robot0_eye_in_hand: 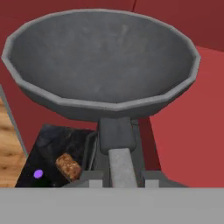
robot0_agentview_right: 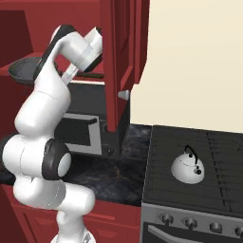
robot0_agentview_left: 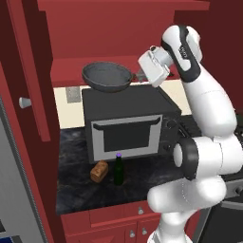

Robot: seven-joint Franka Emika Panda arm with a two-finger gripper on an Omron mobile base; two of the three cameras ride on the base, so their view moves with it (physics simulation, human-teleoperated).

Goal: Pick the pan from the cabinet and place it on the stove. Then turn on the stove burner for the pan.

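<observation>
The dark grey pan (robot0_agentview_left: 107,76) hangs level in the air above the microwave, just in front of the open red cabinet (robot0_agentview_left: 95,42). My gripper (robot0_agentview_left: 142,76) is shut on its thin handle (robot0_eye_in_hand: 116,135) from the right. In the hand view the pan's bowl (robot0_eye_in_hand: 103,61) spreads out just beyond my gripper (robot0_eye_in_hand: 122,175), with the handle running between the fingertips. From the right base view, the pan (robot0_agentview_right: 23,69) shows at the far left behind my arm. The black stove (robot0_agentview_right: 199,161) lies to the right, lower down, with its knobs (robot0_agentview_right: 190,221) along the grey front.
A black-and-silver microwave (robot0_agentview_left: 128,123) sits directly under the pan. A bread loaf (robot0_agentview_left: 99,171) and a dark bottle (robot0_agentview_left: 118,169) stand on the counter before it. A white kettle (robot0_agentview_right: 187,166) occupies the stove's front left part. The cabinet doors (robot0_agentview_left: 28,71) (robot0_agentview_right: 116,66) stand open.
</observation>
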